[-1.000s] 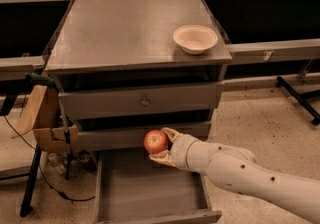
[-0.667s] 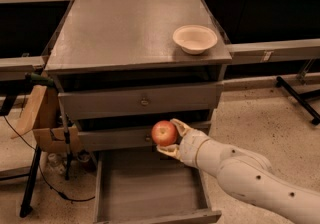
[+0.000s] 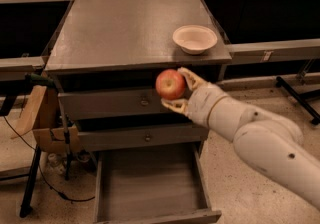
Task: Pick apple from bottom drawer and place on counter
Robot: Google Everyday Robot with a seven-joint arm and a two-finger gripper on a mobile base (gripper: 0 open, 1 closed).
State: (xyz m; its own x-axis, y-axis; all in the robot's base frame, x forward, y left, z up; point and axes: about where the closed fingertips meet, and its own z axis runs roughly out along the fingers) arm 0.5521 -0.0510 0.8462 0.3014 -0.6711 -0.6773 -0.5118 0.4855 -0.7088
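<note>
Apple [image 3: 170, 84] out of drawer [image 3: 150, 188], mid-carry: sits clamped in gripper [image 3: 173, 87], just below counter [image 3: 125, 28] edge. Calls next for lifting over it, clear of bowl [image 3: 195, 39].

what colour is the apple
Red, best in the camera view; the gripper holds the apple in front of the top drawer.
</note>
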